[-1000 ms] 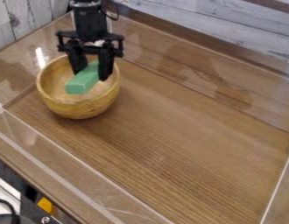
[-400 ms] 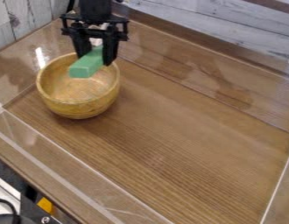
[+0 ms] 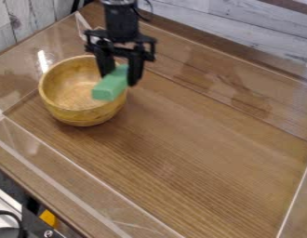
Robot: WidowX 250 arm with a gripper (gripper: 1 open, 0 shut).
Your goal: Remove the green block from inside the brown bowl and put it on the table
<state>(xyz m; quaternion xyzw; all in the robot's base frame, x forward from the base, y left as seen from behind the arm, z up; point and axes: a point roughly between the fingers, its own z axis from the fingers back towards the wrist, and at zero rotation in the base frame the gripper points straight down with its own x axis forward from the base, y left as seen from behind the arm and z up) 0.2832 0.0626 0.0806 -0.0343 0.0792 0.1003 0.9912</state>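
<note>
My black gripper (image 3: 117,78) points straight down and is shut on the green block (image 3: 110,87). The block hangs tilted in the air over the right rim of the brown bowl (image 3: 72,99). That round wooden bowl sits at the left of the table (image 3: 181,149), and its pale inside shows nothing in it. The block's upper end is hidden between my fingers.
Clear plastic walls (image 3: 243,70) edge the tabletop at the back, right and front. A dark device (image 3: 20,214) sits outside the front-left corner.
The gripper lifted the green block out of the bowl and carried it to the right, from over the bowl's middle to over its right rim.
</note>
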